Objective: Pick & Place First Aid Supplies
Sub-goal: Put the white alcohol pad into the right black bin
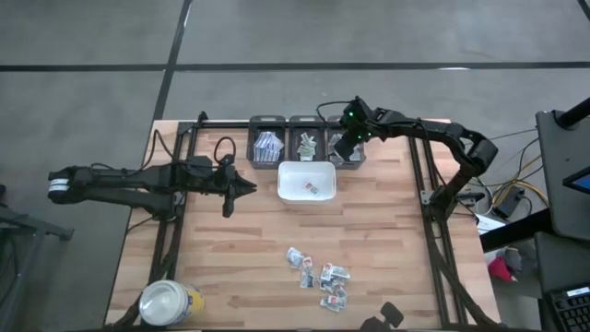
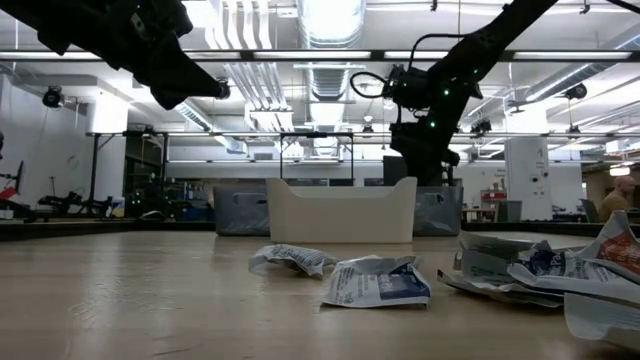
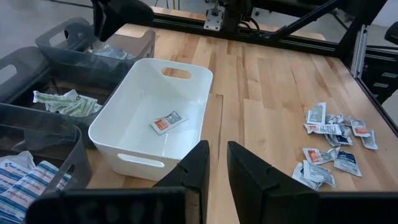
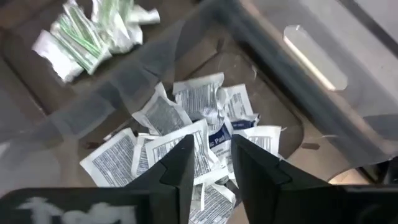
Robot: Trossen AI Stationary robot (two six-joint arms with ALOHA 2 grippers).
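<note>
High view – table: A wooden table point(image 1: 230, 267) carried three grey bins in a row at the far edge, a white tray point(image 1: 306, 169) just in front of them, and a yellow jar point(image 1: 170, 303) at the near left corner.
High view – packets: A loose pile of packets point(image 1: 323, 275) lay near the front, well apart from the tray; one red-printed packet point(image 1: 311, 188) lay inside the tray.
High view – right gripper: The right gripper point(image 1: 345, 146) hung over the right bin point(image 1: 348, 153).
High view – left gripper: The left gripper point(image 1: 247, 188) waited left of the tray, above bare wood.
Low view – scene: Crumpled packets point(image 2: 378, 282) filled the foreground; the tray point(image 2: 342, 211) stood behind them, with the right arm point(image 2: 440, 90) above the bins beyond.
Left wrist view – left gripper: The left gripper point(image 3: 215, 163) was empty, its fingers a narrow gap apart, pointed at the near rim of the tray point(image 3: 127, 163).
Left wrist view – packets: One packet point(image 3: 168, 121) lay on the tray floor; the pile point(image 3: 333, 143) lay off to the side on the wood.
Right wrist view – right gripper: The right gripper point(image 4: 210, 160) was slightly parted and gripped nothing.
Right wrist view – packets: Grey-printed packets point(image 4: 180, 134) lay heaped in the bin below the fingers; green-printed packets point(image 4: 93, 31) filled the next bin.
</note>
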